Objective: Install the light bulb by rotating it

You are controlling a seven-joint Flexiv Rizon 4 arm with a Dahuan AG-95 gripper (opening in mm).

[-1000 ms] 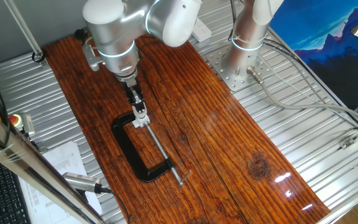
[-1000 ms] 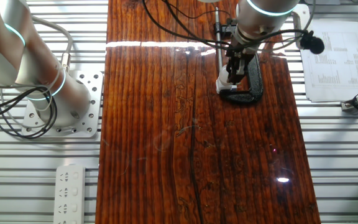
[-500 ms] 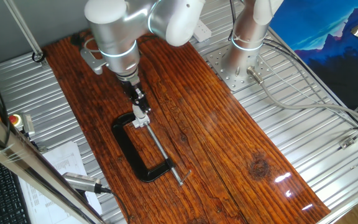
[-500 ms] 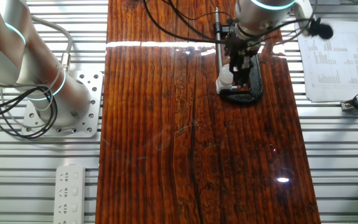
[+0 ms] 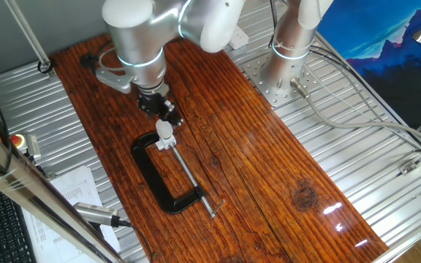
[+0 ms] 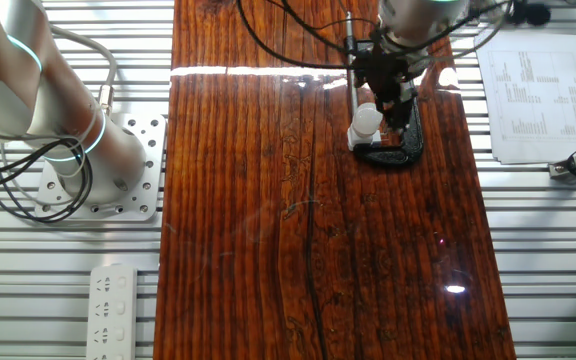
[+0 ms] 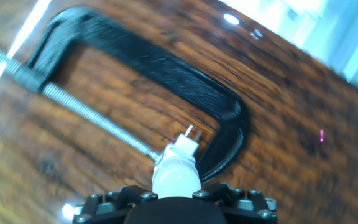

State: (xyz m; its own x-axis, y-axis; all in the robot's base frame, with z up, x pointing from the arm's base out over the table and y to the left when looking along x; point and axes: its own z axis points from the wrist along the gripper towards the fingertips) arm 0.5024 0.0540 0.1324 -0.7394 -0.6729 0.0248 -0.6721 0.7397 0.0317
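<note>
Looking at the bulb point(image 7: 175, 174), it sits upright in its socket, held by the clamp point(image 5: 158, 179) on the tabletop point(image 5: 269, 183). Gripper point(image 5: 165, 114) hangs just above — fingers are apart. Off-centre regrasping could cross-thread it.

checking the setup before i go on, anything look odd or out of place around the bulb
Nothing looks damaged or spilled. The light bulb stands upright in its white socket, held by the black C-clamp. The hand sits just above it.

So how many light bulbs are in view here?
1. The light bulb stands on the socket held in the black C-clamp, just below the gripper. None elsewhere that I can see.
</note>
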